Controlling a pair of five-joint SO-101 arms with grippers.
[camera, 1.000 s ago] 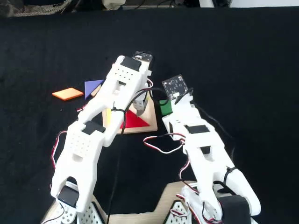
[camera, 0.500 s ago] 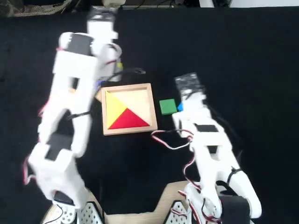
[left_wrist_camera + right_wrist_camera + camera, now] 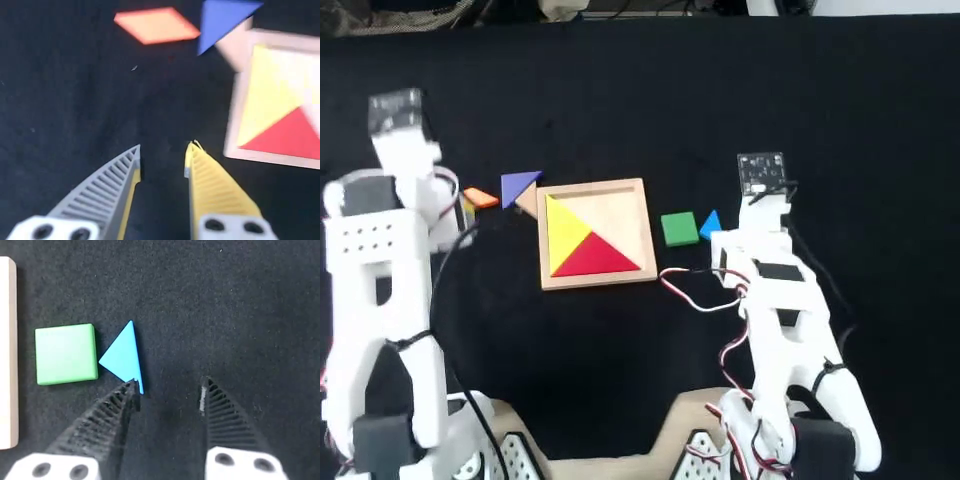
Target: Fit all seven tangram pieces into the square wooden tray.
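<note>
Matt wood and plastic on napped black cloth

The black cloth-covered worktop [image 3: 240,300] looks fuzzy and matt. The square pale wooden tray [image 3: 592,186] is smooth and unglossed. At its three o'clock, the green square piece [image 3: 66,353] and the light-blue triangular piece [image 3: 122,357] look smooth and matt. Ribbed plastic forms the left pincer [image 3: 165,146] and the right pincer [image 3: 169,381].

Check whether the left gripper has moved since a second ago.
Yes. The left gripper swung away from over the tray, out to its left.
</note>
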